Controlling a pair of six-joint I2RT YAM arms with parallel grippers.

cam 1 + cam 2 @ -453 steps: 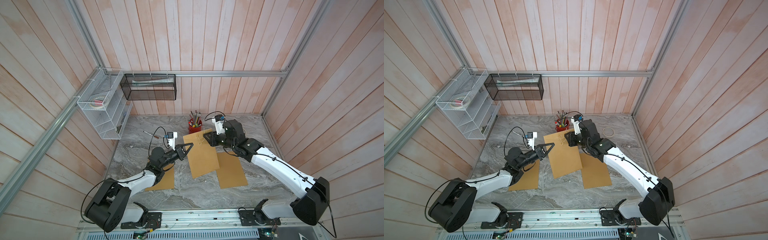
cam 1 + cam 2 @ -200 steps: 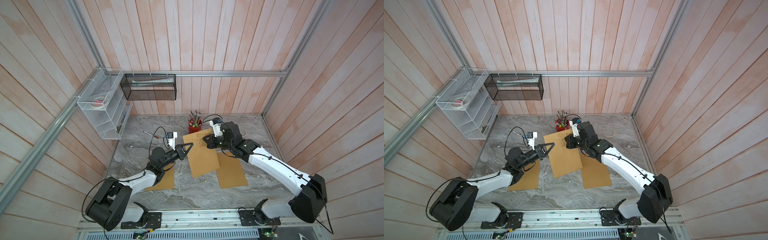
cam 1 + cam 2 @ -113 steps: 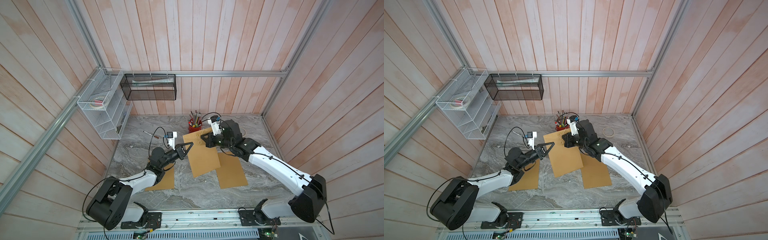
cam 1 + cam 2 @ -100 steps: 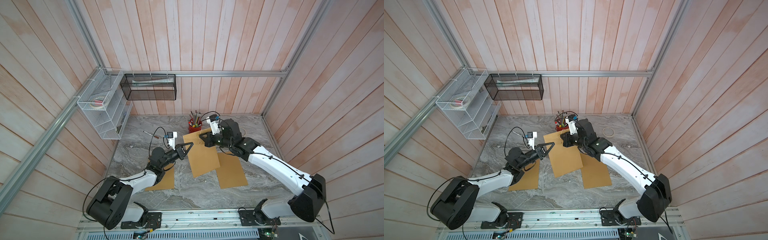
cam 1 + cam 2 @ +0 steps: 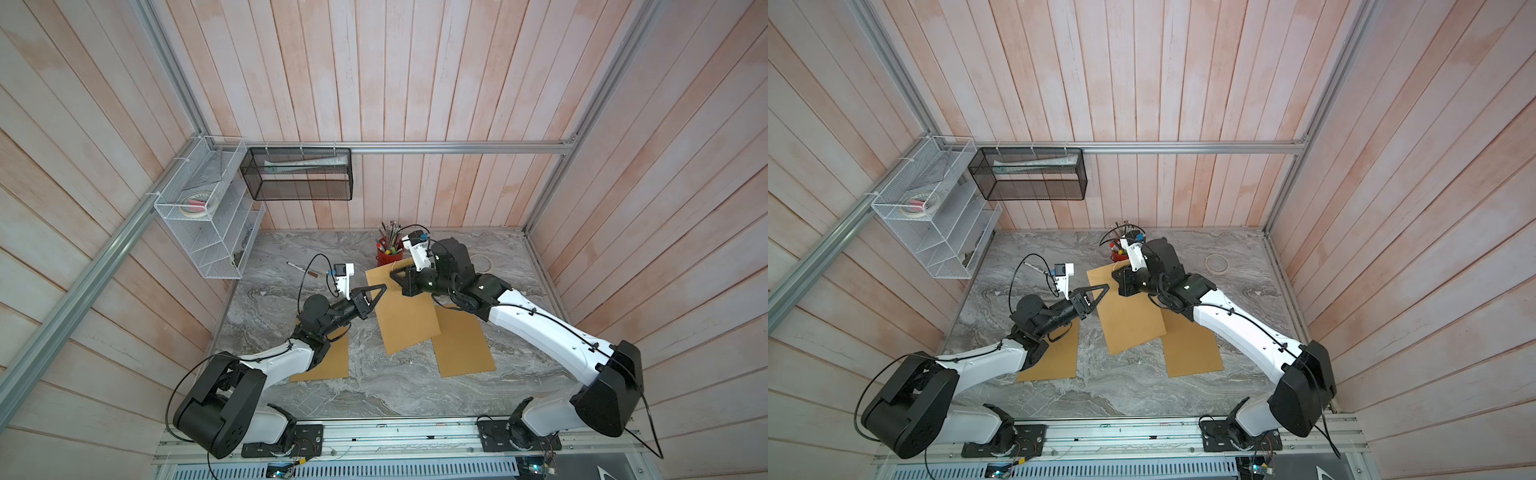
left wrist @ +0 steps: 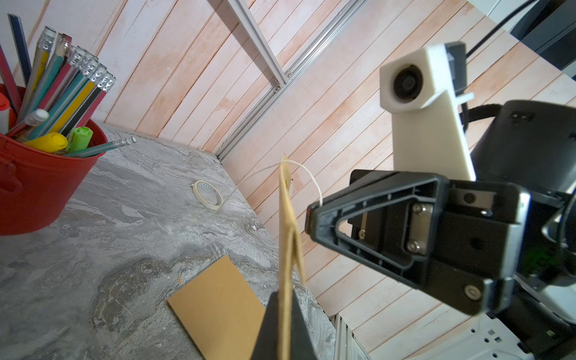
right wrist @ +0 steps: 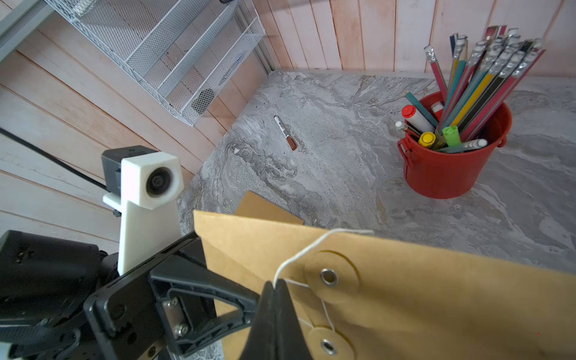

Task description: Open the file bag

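Kraft-paper bag (image 5: 405,307), seemingly light, floppy and easily creased, sits mid-counter (image 5: 270,299), its 12 o'clock end raised. Left claw (image 5: 380,289) pinches its 9 o'clock edge. Right claw (image 7: 276,286) pinches the thin string (image 7: 299,255) beside the discs (image 7: 329,277), probably the best hold, though slippery.

The left arm (image 5: 282,359) and right arm (image 5: 540,328) wore white shells between black joints, trailed by thin black cables (image 7: 46,155). The left end effector (image 5: 384,286) and right end effector (image 5: 392,274) were black, with triangular open-framed fingers (image 6: 389,190), silver screws (image 6: 414,246) and white camera blocks (image 6: 411,84).
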